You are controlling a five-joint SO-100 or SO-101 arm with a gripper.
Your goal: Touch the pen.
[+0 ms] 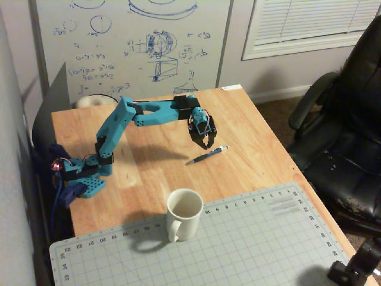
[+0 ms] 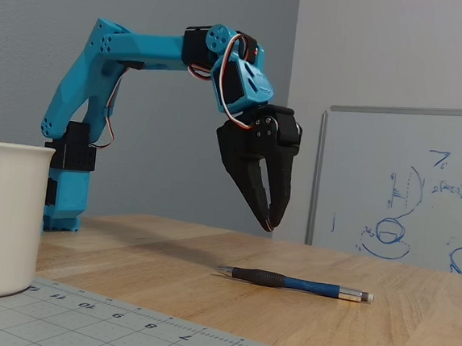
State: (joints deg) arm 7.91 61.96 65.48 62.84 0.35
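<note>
The pen point(image 1: 206, 155) lies flat on the wooden table, dark blue with a silvery end; the low fixed view shows the pen point(image 2: 290, 283) lengthwise. My black gripper point(image 2: 270, 223) on the blue arm hangs in the air above the pen, tips pointing down, clear of it by a visible gap. Seen from the high fixed view, the gripper point(image 1: 205, 143) sits just up and left of the pen. Its fingers meet at the tips with nothing between them.
A white mug point(image 1: 183, 213) stands at the edge of the grey cutting mat point(image 1: 238, 244) in front. The arm's base point(image 1: 83, 176) is at the table's left. A black office chair point(image 1: 348, 131) stands to the right of the table.
</note>
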